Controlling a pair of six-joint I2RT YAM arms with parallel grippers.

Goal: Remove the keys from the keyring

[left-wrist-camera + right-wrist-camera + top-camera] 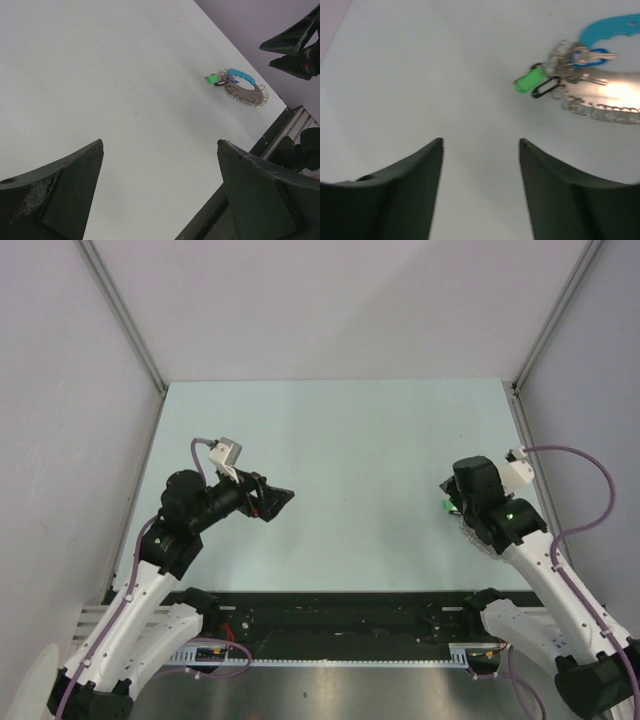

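Note:
The keys (587,56) lie in a small bunch on the table, at the upper right of the right wrist view. With them are a bright blue plastic piece (615,25), a green tag (530,80), a black clip (546,87) and a silvery curved plate (612,92) edged with small rings. The keyring (563,50) is a tiny silvery loop in the bunch. My right gripper (480,141) is open and empty, hovering just short of the bunch. My left gripper (160,142) is open and empty, far from the bunch (235,82). In the top view the right gripper (452,508) hides most of the bunch.
The pale table (340,440) has grey walls on three sides. A black rail (340,615) runs along the near edge between the arm bases. The left gripper (278,500) hangs over the table's left half. The right gripper (295,45) shows in the left wrist view.

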